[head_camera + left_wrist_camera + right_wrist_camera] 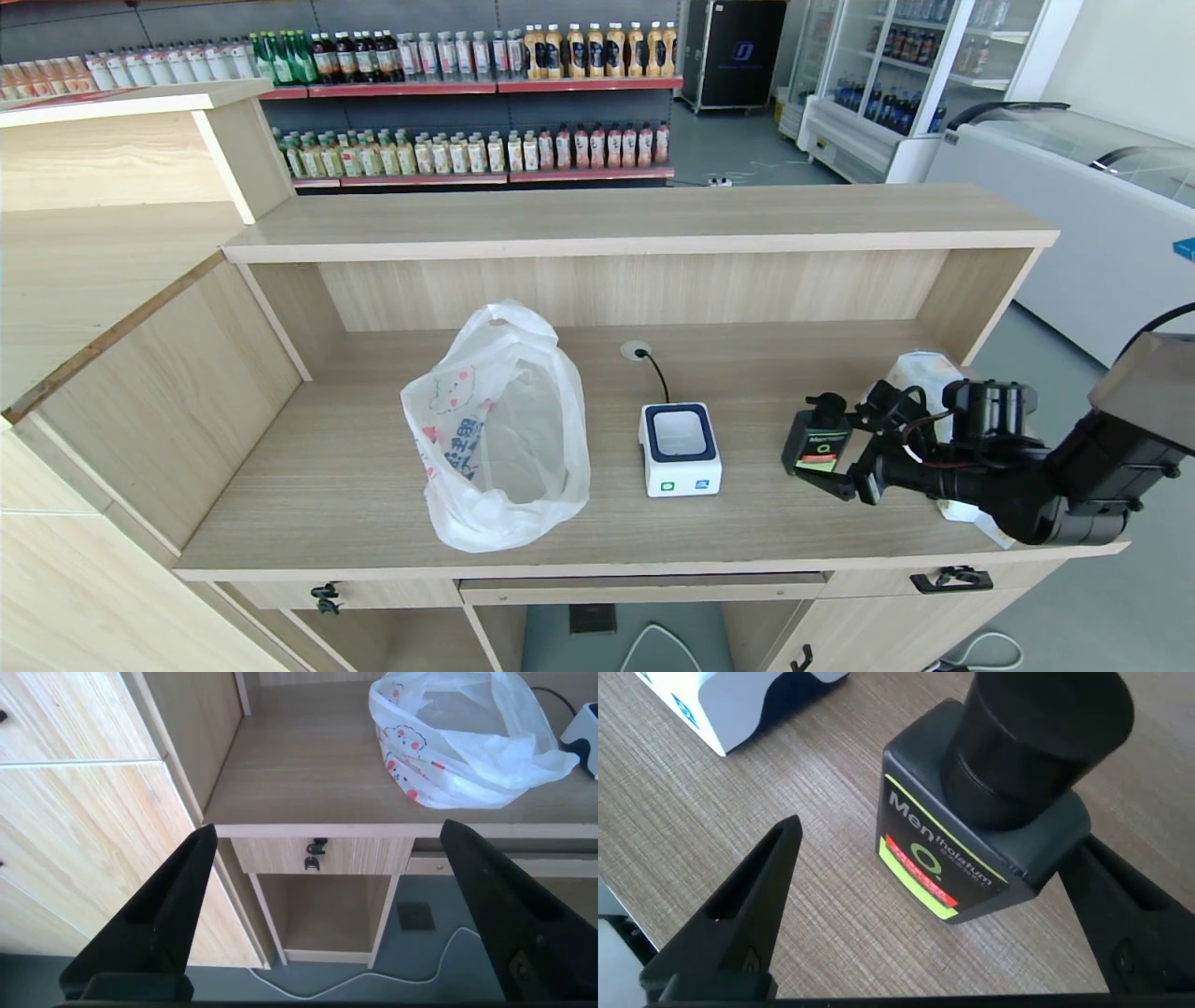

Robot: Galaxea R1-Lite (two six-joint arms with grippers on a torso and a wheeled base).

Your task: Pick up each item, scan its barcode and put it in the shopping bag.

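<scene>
Black bottle (814,446) with broad round cap, upright on the counter (327,467), near the scanner (680,448) on its right-hand side and apart from it; label with green and red bands turned toward the wrist camera.

Right gripper (938,849) spread wide, one finger on each side of the bottle's squared body, not yet clamped; contact at the far finger impossible to judge.

Step in hand, by judgement: securing the bottle for the scan. Best done by centring the body between the fingers before closing, gripping the flat sides below the cap rather than the cap itself, and closing evenly so as not to tip or skid the bottle; worth noting which face carries the barcode, not visible here, so as to turn that face to the scanner's dark-framed window afterwards.

Scanner: white block, cable running back to a hole in the counter.

Shopping bag (499,429): thin white plastic with printed figures, standing slumped left of the scanner, mouth open upward; no contents discernible through the film, apparently empty.

White packet (920,373) behind the right arm, partly hidden, probably another item awaiting its turn.

Left gripper (322,919) wide open and holding nothing, held high before the counter's front edge, well apart from the bag.
</scene>
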